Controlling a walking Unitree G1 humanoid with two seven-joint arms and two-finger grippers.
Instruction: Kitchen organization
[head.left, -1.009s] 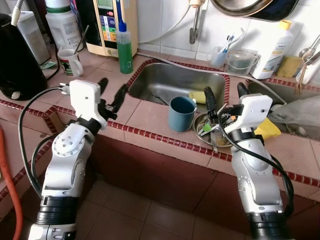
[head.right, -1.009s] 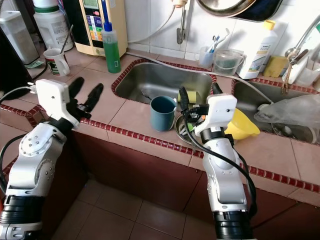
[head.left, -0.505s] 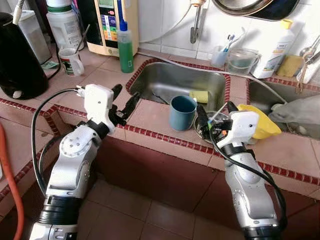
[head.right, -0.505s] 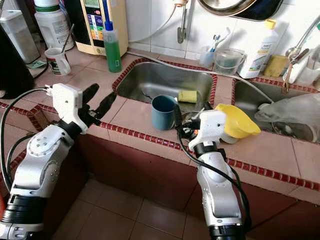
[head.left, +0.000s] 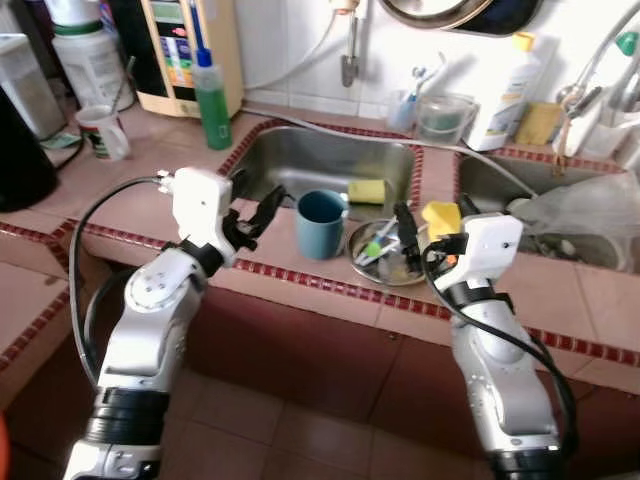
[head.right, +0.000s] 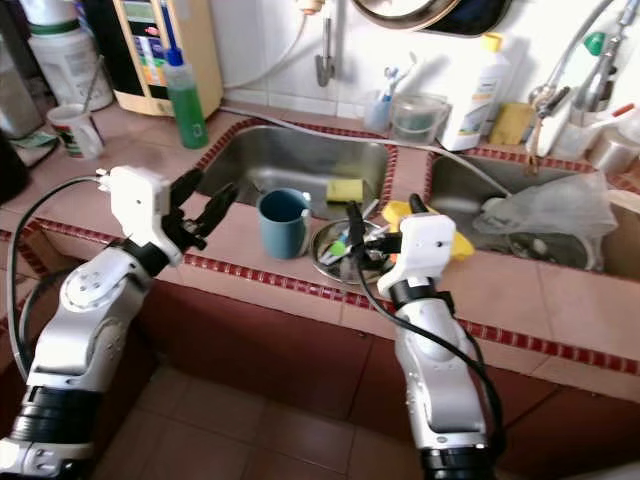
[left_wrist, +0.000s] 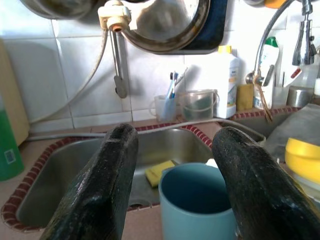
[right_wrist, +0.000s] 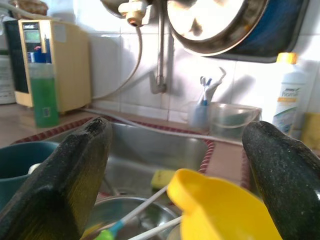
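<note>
Facing the tiled counter (head.left: 300, 285) and its steel sink (head.left: 300, 165), I have both claws up at the near edge, neither holding anything. My left claw (head.left: 255, 210) is spread wide and lined up on the blue cup (head.left: 321, 222), which stands upright on the counter between the sink and a steel bowl (head.left: 385, 262) to its right. My right claw (head.left: 425, 225) is also wide open, hovering over that bowl with the yellow scoop (right_wrist: 220, 210) between its fingers but not touching them.

I judge the cup to be light, stiff plastic, smooth enough to slip, so I would close across its body below the rim, one finger on each side. The scoop looks thin and light too; its curved lip may twist under a pinch. The bowl is likely slick metal.

Whether the cup holds water I cannot tell, since its inside is dark. The utensils (head.right: 345, 245) in the bowl are tangled and blurred. The yellow sponge (left_wrist: 159, 171) lies in the sink beyond the cup, partly hidden by its rim.
</note>
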